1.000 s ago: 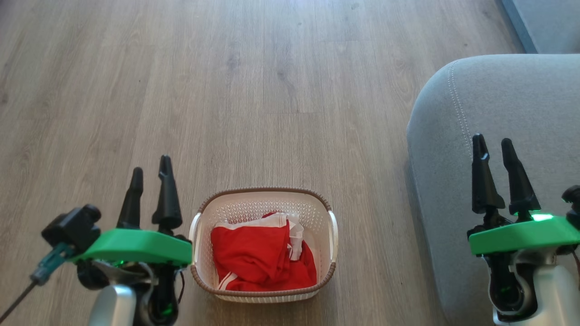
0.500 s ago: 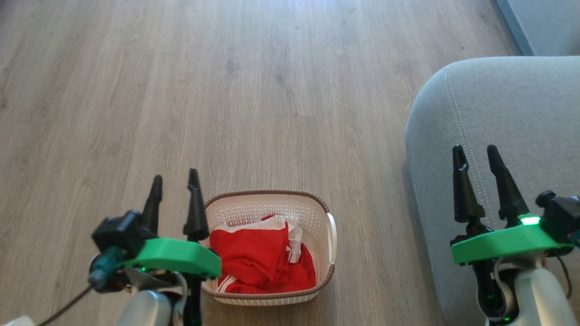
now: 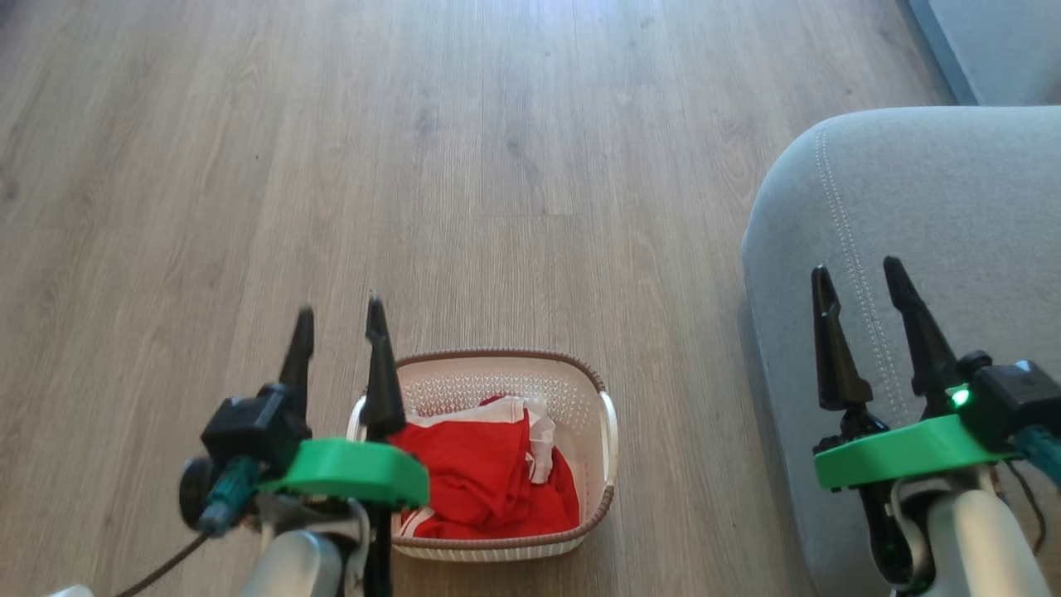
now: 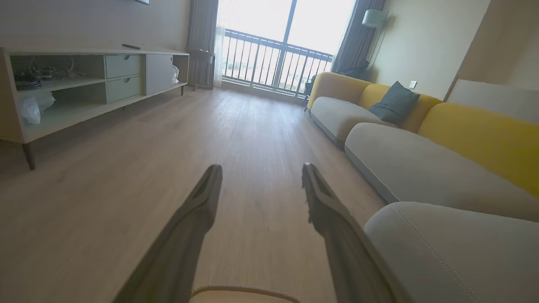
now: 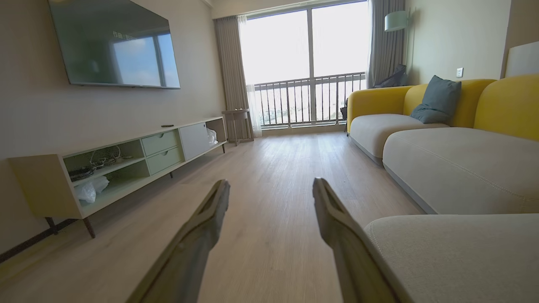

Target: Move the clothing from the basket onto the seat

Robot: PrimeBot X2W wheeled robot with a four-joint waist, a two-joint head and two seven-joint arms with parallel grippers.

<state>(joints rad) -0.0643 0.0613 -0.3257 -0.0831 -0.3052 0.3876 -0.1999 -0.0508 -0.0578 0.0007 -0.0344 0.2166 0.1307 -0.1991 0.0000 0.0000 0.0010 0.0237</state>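
Note:
The white perforated basket (image 3: 593,390) with a brown rim stands on the wooden floor at the bottom centre of the head view. Red clothing (image 3: 485,477) with white trim lies bunched inside it, with a white cloth piece (image 3: 543,435) at its right side. My left gripper (image 3: 341,317) is open, raised over the basket's left edge, fingers pointing forward. The basket's rim (image 4: 244,290) peeks in at the bottom of the left wrist view. My right gripper (image 3: 858,276) is open above the grey seat (image 3: 953,191), holding nothing. The seat (image 5: 454,252) also fills the lower right of the right wrist view.
A long sofa with yellow backs (image 5: 497,105) and a dark cushion (image 5: 438,101) runs along the right wall. A low TV cabinet (image 5: 126,164) lines the left wall under a wall screen (image 5: 113,46). Bare wood floor (image 3: 414,166) stretches ahead toward a balcony window (image 5: 303,63).
My left gripper has swung right from beside the basket to over its left edge. My right gripper has shifted slightly left over the seat. Both stay open.

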